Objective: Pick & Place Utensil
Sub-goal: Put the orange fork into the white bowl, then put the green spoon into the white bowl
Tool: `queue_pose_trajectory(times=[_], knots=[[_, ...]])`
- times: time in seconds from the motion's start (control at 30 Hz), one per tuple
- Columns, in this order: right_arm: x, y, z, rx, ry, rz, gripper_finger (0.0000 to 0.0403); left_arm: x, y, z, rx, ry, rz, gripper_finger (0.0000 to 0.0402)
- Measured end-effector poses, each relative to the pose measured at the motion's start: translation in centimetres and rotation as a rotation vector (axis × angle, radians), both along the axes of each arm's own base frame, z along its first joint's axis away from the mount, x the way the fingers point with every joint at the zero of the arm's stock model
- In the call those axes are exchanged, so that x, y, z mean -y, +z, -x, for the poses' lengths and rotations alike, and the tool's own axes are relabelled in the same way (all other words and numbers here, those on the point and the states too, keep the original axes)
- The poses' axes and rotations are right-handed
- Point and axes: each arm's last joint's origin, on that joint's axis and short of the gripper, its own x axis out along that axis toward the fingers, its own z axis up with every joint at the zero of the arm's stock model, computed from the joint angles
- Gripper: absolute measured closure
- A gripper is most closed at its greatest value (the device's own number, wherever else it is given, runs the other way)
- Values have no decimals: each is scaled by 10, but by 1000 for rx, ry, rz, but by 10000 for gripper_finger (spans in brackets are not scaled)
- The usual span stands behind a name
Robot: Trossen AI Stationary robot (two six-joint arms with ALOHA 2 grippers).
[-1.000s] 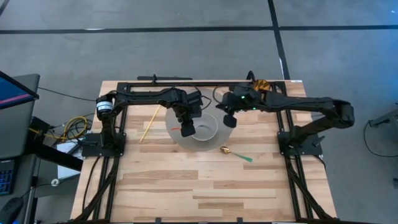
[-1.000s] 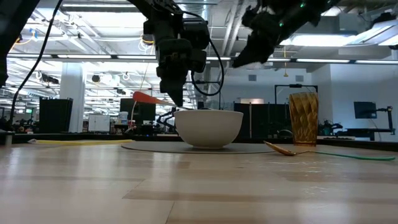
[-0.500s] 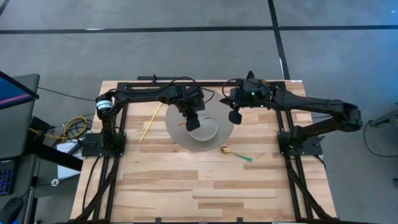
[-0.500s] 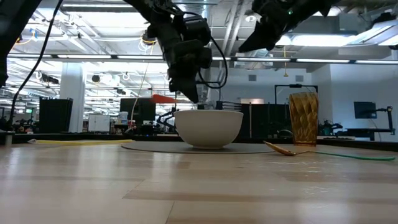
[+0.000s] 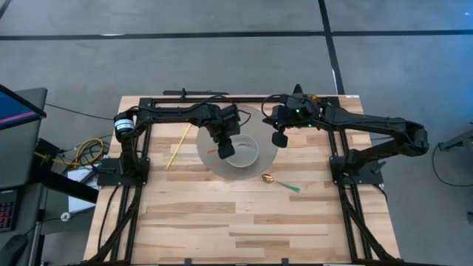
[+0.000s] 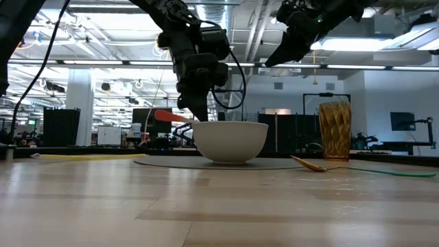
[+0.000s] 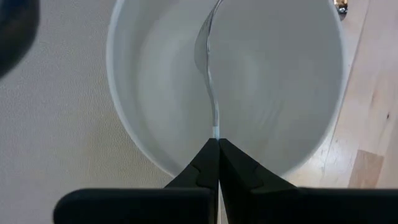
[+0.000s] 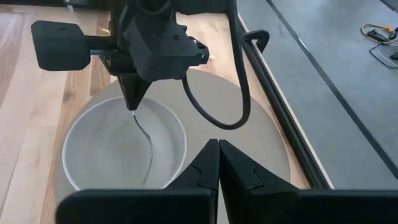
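I have left gripper (image 7: 217,146) over bowl (image 7: 137,134), fingers pinched on utensil (image 7: 208,81), its bowl end hanging inside.

Risk: release this high, utensil bounces or tips over rim onto mat (image 5: 267,151).

Right gripper (image 8: 217,149) closed, empty, hovering beside bowl; arm clash possible.

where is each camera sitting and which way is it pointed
High view: above the table, looking straight down; both arms, left gripper over the bowl, right gripper beside it.
Low view: at tabletop height, looking level across; both arms come from above the bowl.
Left wrist: looks down into the bowl past shut fingers holding a spoon.
Right wrist: faces the left gripper.
All four show the bowl.
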Motion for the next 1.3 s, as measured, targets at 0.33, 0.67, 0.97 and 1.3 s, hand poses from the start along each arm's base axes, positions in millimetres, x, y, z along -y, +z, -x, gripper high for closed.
queue_pose_trajectory(times=[0.33,0.67,0.97,1.3], knots=[[0,0,0,3,0,0,403,-1,1,-2,19,-3,-15,358],[0,0,0,4,-1,-1,403,-2,3,-6,75,-3,-31,311],[-7,1,-1,5,6,-28,403,-1,43,6,187,-62,-162,311],[-25,5,8,-10,30,-90,403,16,116,69,499,-131,-351,311]])
